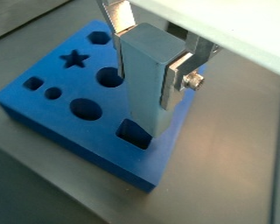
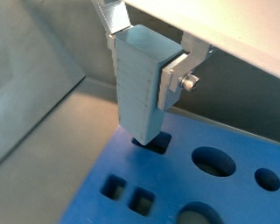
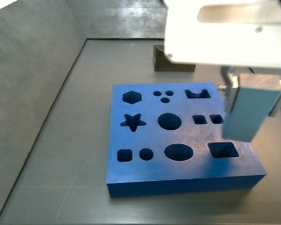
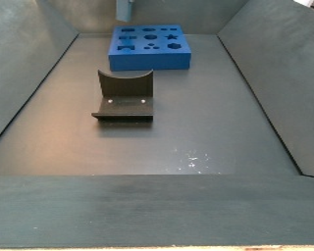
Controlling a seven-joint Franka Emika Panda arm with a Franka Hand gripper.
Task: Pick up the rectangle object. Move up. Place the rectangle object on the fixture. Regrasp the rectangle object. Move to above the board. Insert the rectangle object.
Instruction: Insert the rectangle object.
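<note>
**Stock at hand: one block, one board, one fixture**

Item 1: my gripper (image 1: 150, 54), fingers closed flat on the rectangle object (image 1: 145, 83), one only, held upright. Its lower end sits at the mouth of a square hole at the board's edge (the tip is visible in both wrist views).

Item 2: the board (image 3: 178, 139), one, blue, shaped holes throughout; the held block covers part of it in a side view.

Item 3: the fixture (image 4: 123, 96), one, dark, standing well apart on the floor.
</note>
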